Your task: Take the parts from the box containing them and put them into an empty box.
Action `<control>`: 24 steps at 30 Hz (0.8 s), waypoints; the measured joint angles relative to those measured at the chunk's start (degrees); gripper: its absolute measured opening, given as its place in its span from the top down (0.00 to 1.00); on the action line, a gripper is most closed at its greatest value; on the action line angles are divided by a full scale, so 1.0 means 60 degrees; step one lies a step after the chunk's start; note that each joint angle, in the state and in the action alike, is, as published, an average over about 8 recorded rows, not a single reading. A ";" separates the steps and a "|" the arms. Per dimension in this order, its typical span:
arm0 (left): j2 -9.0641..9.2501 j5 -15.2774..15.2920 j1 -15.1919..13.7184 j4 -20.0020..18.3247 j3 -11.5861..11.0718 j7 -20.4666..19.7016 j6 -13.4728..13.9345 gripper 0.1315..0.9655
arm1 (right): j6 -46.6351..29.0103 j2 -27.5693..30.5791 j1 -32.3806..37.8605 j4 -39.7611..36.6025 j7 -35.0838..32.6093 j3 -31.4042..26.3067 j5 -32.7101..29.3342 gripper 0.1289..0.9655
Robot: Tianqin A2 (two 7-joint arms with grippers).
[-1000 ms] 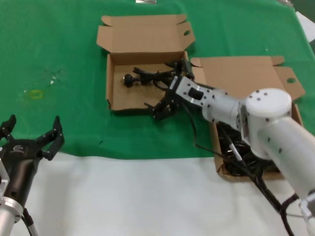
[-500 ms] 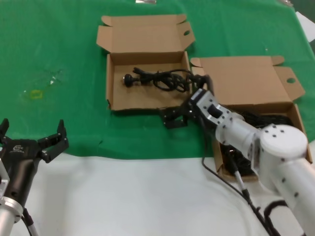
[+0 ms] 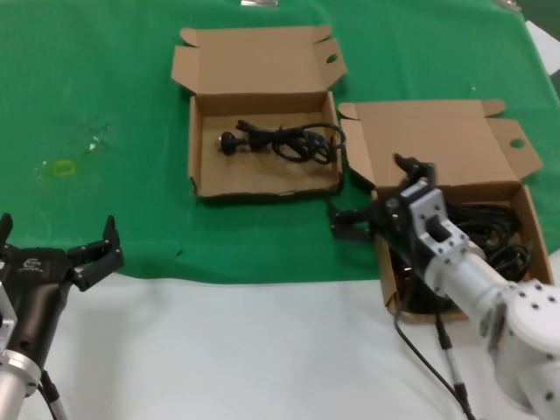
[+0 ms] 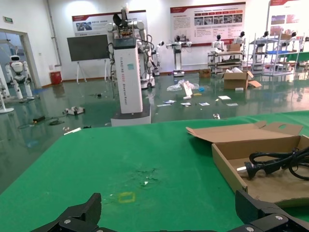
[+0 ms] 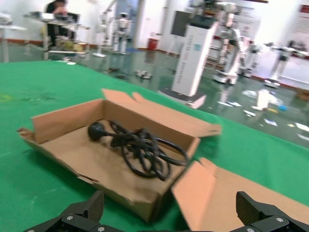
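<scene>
Two brown cardboard boxes lie open on the worktop, which is green cloth at the far side and white at the near edge. The far box, flap lid folded back, holds one coiled black cord with its plug pointing toward the robot's left; the right wrist view shows the same coil lying on the bottom of that box. The near box sits just beside it on the robot's right, their corners close together, and it holds a heap of black cords piled against its far and right walls. The right pincer hangs over the gap between the two boxes at the near box's left wall, its black fingers spread wide apart and holding nothing. The left pincer rests well apart from both boxes, above the line where green meets white on the robot's left, its fingers likewise spread and holding nothing.
</scene>
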 joint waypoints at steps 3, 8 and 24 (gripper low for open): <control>0.0000 0.0000 0.0000 0.0000 0.0000 0.0000 0.0000 0.01 | 0.0252 0.0115 -0.0518 0.0590 0.0362 0.0234 -0.0013 0.00; 0.0000 0.0000 0.0000 0.0000 0.0000 0.0001 0.0000 0.00 | 0.0663 0.0304 -0.1372 0.1566 0.0951 0.0621 -0.0034 0.00; 0.0000 -0.0001 0.0000 0.0000 0.0000 0.0002 0.0000 0.00 | 0.1805 0.0831 -0.3751 0.4281 0.2594 0.1697 -0.0093 0.00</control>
